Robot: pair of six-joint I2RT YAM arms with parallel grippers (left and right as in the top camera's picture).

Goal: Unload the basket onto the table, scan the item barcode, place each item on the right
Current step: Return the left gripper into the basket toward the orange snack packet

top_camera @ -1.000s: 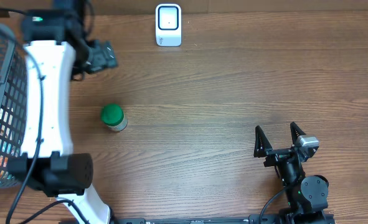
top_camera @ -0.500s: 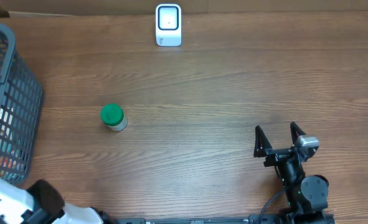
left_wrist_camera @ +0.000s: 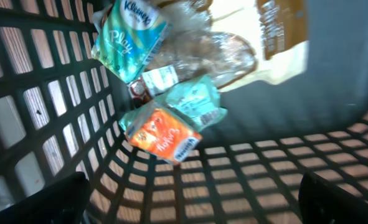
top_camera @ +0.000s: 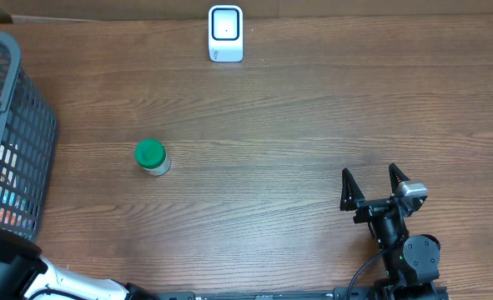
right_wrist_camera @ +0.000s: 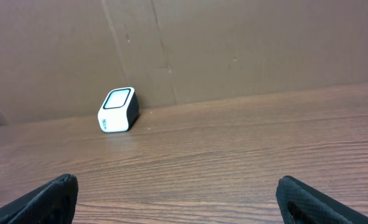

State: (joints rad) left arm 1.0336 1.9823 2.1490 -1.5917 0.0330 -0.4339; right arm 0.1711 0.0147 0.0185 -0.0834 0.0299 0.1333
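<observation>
Since the left jaws hang wide open above the basket [left_wrist_camera: 40, 87], the item to scan is likely the orange packet [left_wrist_camera: 165, 134] lying in the pile in that basket. It looks light, soft and crinkly, so pinch it gently across its flat middle. The right jaws are wide open too, far from the basket, holding nothing.
</observation>
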